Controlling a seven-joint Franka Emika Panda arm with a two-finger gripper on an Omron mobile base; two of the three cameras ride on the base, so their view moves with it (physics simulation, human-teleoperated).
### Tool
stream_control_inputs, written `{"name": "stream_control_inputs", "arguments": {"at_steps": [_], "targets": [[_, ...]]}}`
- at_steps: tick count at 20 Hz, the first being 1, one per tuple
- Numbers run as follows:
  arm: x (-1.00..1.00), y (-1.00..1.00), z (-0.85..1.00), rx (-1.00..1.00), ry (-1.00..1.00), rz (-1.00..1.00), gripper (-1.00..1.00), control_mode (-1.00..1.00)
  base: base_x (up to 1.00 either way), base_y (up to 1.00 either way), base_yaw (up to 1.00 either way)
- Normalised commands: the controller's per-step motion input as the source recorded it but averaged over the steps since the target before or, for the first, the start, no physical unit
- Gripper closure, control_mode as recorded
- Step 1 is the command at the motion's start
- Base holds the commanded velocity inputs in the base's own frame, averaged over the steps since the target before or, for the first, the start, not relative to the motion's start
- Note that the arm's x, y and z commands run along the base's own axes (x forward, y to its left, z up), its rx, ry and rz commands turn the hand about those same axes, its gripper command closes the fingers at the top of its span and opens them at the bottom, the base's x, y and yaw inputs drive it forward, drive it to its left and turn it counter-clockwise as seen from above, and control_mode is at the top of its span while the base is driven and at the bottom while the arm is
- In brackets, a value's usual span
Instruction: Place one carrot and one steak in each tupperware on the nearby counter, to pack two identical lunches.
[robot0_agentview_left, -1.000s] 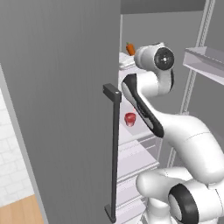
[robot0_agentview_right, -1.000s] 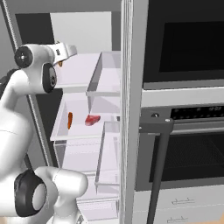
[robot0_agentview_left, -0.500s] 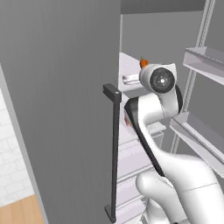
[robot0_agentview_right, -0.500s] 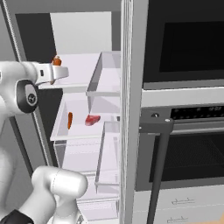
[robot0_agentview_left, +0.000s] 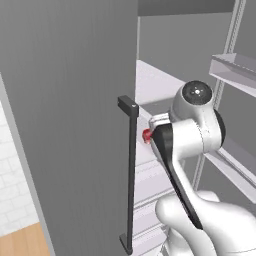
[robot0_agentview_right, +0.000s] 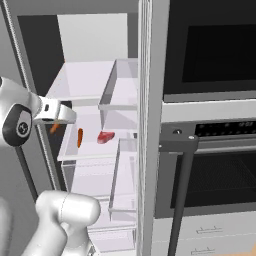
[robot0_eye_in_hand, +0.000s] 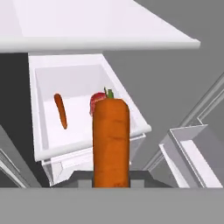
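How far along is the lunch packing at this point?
Early. Done: nothing visibly packed; no tupperware is in view. In hand: the gripper is shut on one carrot, held in front of the open fridge. Left: a second carrot and a steak lie on a fridge shelf; the held carrot has yet to reach a tupperware.

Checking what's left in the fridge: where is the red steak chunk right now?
In the right base view, the red steak chunk lies on a white fridge shelf, just right of a loose thin orange carrot.
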Motion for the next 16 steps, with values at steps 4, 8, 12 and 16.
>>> {"name": "stream_control_inputs", "arguments": {"at_steps": [4,8,12,16], "targets": [[-0.48,0.05,-0.33,0.05,0.03,0.00,1.00,1.00,-0.50,0.16,0.00],[0.00,0.00,0.00,0.00,0.00,0.00,1.00,1.00,-1.00,0.41,0.00],[0.00,0.00,0.00,0.00,0.00,0.00,1.00,1.00,-1.00,0.28,-0.06],[0.00,0.00,0.00,0.00,0.00,0.00,1.00,1.00,-1.00,0.06,-0.55]]}}
